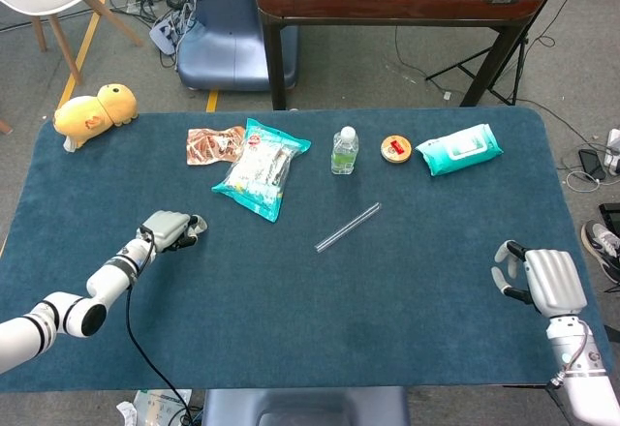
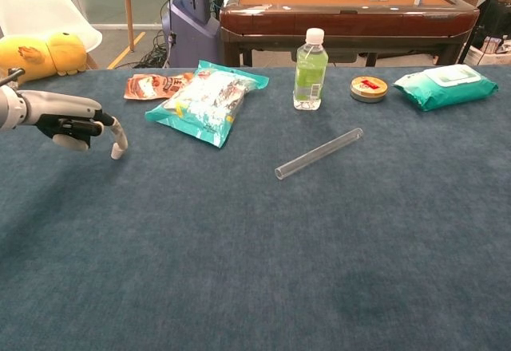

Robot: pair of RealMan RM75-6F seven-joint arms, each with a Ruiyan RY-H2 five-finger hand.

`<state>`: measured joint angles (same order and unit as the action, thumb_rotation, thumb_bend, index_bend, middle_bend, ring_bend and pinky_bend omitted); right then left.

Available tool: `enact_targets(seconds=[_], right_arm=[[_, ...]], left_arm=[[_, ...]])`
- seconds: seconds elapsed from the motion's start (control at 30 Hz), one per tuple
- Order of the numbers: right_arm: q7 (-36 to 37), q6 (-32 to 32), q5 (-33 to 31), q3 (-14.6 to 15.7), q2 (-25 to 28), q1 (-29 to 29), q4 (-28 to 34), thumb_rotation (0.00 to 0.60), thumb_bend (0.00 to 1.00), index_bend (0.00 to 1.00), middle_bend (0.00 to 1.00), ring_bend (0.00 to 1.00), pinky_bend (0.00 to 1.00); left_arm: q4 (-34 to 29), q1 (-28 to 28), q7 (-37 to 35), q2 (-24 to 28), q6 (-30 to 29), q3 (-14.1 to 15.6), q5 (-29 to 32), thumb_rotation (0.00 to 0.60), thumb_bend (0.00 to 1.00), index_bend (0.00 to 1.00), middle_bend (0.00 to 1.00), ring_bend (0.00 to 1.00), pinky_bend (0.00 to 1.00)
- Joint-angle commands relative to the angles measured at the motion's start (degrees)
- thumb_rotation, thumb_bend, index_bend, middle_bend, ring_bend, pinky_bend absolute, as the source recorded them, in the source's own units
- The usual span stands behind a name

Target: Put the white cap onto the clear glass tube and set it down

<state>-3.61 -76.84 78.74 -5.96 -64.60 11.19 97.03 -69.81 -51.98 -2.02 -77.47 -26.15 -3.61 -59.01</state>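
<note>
Bright even indoor light, soft faint shadows, sharp focus, no glare, mild edge distortion

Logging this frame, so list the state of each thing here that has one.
clear glass tube: lying flat, uncapped
white cap: at the left robot hand's fingertips
left robot hand: fingers curled toward the cap
right robot hand: holding nothing
bottle: upright, capped

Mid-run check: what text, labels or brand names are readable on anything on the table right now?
None can be read.
Bottle label: too blurred.
Teal snack bag: print too small.
Wipes pack: no legible text.
Round tin: red label unreadable.
Glass tube: no markings visible.
</note>
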Motion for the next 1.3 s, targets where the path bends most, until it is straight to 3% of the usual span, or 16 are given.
enact_targets(seconds=[0.03, 0.87, 0.93, 1.03, 1.1, 1.3], right_arm=[[-0.06, 0.02, 0.09, 0.0, -0.01, 0.04, 0.1, 0.6, 0.36, 0.53, 0.68, 0.77, 0.77], [0.19, -1.26, 0.36, 0.03, -0.18, -0.84, 0.05, 0.6, 0.36, 0.53, 0.68, 0.77, 0.77], [0.29, -1.2, 0.36, 0.02, -0.23, -0.83, -0.06, 0.6, 0.36, 0.53, 0.68, 0.77, 0.77], [0.38, -1.15, 0.41, -0.01, -0.24, -0.8, -0.16, 0.6, 0.36, 0.53, 0.68, 0.77, 0.77], [0.42, -1.14, 0.41, -0.01, -0.23, -0.82, -0.18, 0.6, 0.36, 0.53, 0.68, 0.77, 0.77], [0.75, -0.87, 0.26, 0.1, -0.3, -0.9, -0.46, 0.6, 0.36, 0.53, 0.68, 0.77, 0.77]], left_arm=[[-0.27, 0.32, -0.14, 0.52, -0.11, 0.05, 0.32, 0.105, 0.84, 0.26, 1.0, 1.0, 1.0], [-3.43, 1.29, -0.39, 3.04, -1.91, -1.04, 0.55, 0.103, 0.83, 0.26, 1.0, 1.0, 1.0], [-3.22, 1.64, -0.6, 2.58, -3.31, -1.55, 0.38, 0.178, 0.78, 0.26, 1.0, 1.0, 1.0], [-2.1, 2.3, -0.41, 1.26, -6.03, -2.01, -0.75, 0.52, 0.57, 0.27, 1.0, 1.0, 1.0], [-0.98, 2.63, 0.06, 0.06, -7.76, -2.15, -1.51, 0.6, 0.47, 0.3, 1.0, 1.0, 1.0], [3.08, 2.73, 2.21, -4.15, -11.01, -2.48, -2.89, 0.6, 0.37, 0.37, 1.0, 1.0, 1.0]])
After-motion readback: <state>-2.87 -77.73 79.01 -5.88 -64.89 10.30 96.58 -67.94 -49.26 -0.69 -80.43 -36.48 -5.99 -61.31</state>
